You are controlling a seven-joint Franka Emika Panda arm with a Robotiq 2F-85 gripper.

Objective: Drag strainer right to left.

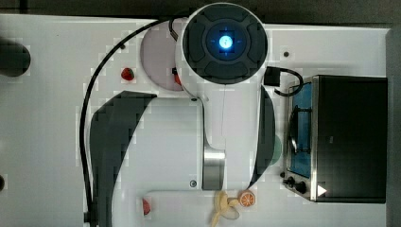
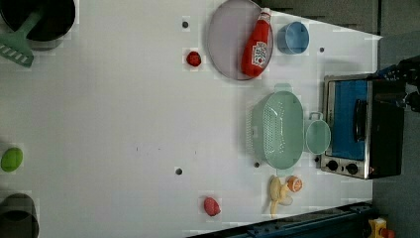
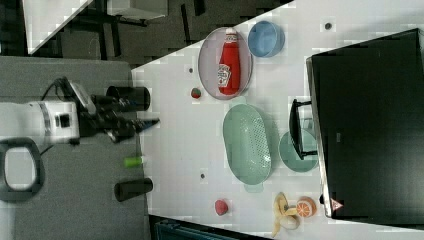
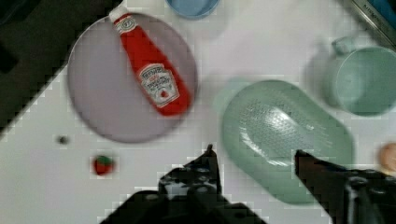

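- wrist view: the hand (image 4: 254, 156) hangs above the bench (image 4: 42, 172), its fingers (image 4: 208, 161) spread apart with nothing between them.
- the strainer (image 4: 285, 135) lies below the hand, not touching it, between the mug (image 4: 369, 81) and the plate (image 4: 105, 98) carrying the ketchup bottle (image 4: 154, 70).

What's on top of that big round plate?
A red ketchup bottle lies on its side on the plate; the rest of the plate is bare. Whatever may sit under the bottle is covered and can't be seen.
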